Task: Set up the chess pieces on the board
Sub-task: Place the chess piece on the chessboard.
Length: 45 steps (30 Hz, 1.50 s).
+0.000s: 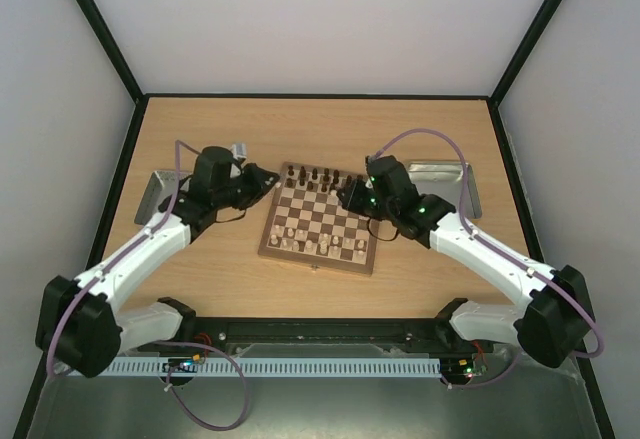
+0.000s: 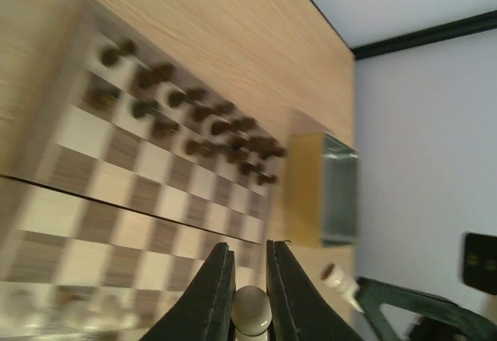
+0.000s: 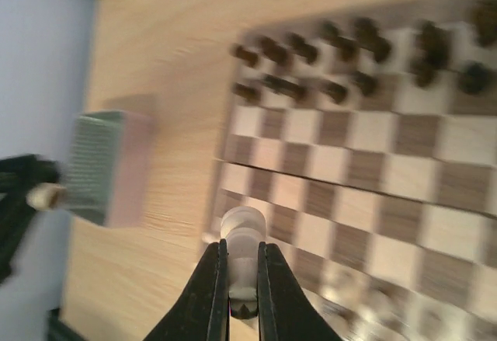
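Both arms are in over the board [image 1: 322, 215] at once, 1 from each side. The left gripper [image 2: 250, 257] has its 2 fingers clamped tight on a pale piece [image 2: 252, 310]. You can see the round head pinched low between them, so the piece hangs upright and can go down base first. The gripper sits off the board's far left corner, just by the left tray [image 1: 158, 194], where it presumably found the piece.

Over on the other side, the right gripper [image 3: 241, 254] is closed on a cream piece [image 3: 242, 228], its head poking out beyond the fingertips. It hangs above the far right part of the board. The wrist view is smeared, so I can't tell which square lies under it.

The board sits in the middle of the table [image 1: 220, 129], between the 2 grey trays, the right tray [image 1: 455, 171] off its far corner. The dark pieces [image 1: 318, 176] crowd the 2 far rows and look about complete. The light pieces [image 1: 315, 244] line the near edge (too small here to count the gaps). My read is that each held piece belongs down at that near side, so both arms have to travel back toward their bases. They need to stay high while they do it, because a low pass could knock over the men standing there.
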Motion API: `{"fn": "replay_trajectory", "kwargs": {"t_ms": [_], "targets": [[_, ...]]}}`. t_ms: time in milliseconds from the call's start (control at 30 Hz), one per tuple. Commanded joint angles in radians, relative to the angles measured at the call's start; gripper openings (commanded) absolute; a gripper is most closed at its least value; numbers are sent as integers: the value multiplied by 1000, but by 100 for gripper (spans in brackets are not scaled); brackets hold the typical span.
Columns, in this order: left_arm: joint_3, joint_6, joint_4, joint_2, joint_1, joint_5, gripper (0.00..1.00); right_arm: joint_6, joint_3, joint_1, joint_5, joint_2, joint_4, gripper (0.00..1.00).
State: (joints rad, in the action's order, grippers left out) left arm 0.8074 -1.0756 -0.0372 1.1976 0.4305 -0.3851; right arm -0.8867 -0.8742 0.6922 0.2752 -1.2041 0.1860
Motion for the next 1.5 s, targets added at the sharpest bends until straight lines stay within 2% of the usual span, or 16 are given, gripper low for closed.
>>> {"fn": "replay_trajectory", "kwargs": {"t_ms": [0,200,400,833,1233,1467], "targets": [[6,307,-207,-96,-5,278,2,104,-118,29,-152,-11,506,2],[-19,435,-222,-158,-5,328,3,81,-225,164,-229,-89,759,2],[-28,469,-207,-162,-4,308,3,40,-228,263,-258,-183,795,2],[-30,482,-208,-170,-5,302,3,33,-132,280,-234,-309,650,7],[-28,471,-215,-176,-5,296,3,34,-141,280,-292,-373,595,9],[-29,471,-227,-182,-6,299,3,43,-158,280,-303,-393,603,15]]}}
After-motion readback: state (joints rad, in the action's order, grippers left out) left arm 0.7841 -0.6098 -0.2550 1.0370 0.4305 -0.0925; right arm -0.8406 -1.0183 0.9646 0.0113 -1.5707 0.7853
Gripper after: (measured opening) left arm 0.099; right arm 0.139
